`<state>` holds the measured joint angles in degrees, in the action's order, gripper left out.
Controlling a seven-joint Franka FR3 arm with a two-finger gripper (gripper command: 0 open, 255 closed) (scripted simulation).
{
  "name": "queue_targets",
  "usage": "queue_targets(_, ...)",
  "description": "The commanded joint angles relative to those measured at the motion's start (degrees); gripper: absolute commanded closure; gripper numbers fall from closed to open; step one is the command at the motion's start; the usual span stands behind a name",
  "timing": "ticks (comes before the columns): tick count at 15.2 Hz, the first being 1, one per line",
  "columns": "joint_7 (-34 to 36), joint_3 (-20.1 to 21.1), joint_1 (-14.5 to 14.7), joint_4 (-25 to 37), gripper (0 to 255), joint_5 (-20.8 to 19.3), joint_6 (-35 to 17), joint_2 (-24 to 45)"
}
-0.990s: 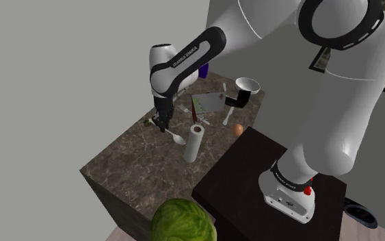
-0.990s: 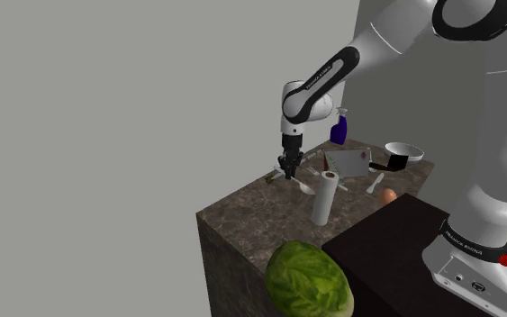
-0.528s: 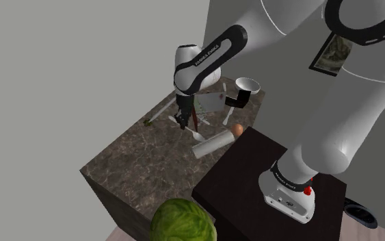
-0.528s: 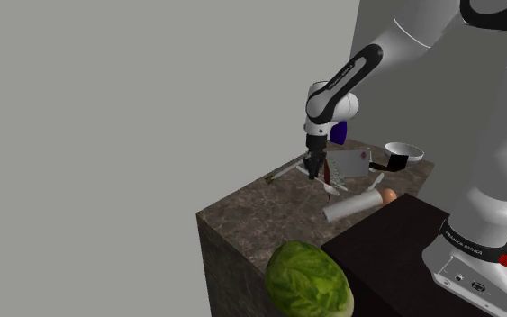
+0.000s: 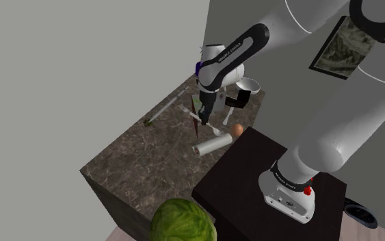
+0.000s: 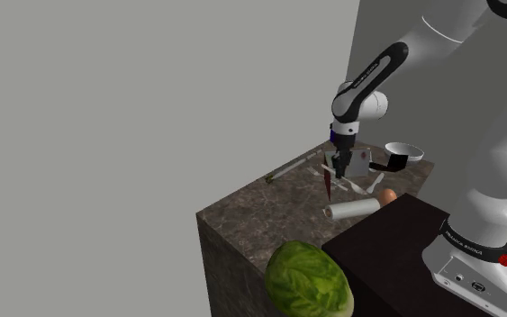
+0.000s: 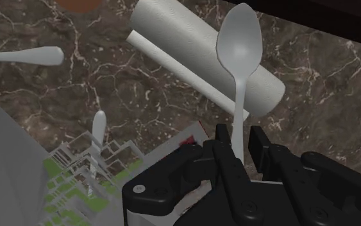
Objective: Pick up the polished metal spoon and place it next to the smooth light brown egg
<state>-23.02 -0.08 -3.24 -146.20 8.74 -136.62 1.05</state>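
Arm (image 5: 351, 103) has that glossy white shell look, fat rounded tube sections with dark rings at the joints (image 5: 382, 19). The forearm has a black sleeve (image 5: 237, 49) with small white lettering on it, might be the maker's name but I can't really read it. Down at the bottom there's a white foot (image 5: 283, 198) with a few tiny dark dots on its face, a black collar (image 5: 288, 176) with white print just above, and a little red knob (image 5: 308, 189) on the side. Gripper (image 7: 240, 138) is all black, chunky and blocky, with round recessed bolt holes and one pale screw head (image 7: 138, 189).
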Motion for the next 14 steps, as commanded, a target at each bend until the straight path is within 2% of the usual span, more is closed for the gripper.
queue_targets(1, -2.41, -1.44, -1.46, -2.19, 255, -0.76, -0.10, -1.85)
queue_targets(7, -9.71, -6.53, -6.51, -6.52, 255, -4.27, -0.23, -5.49)
queue_targets(14, -11.34, -6.41, -6.24, -6.88, 255, -2.35, -6.63, 0.67)
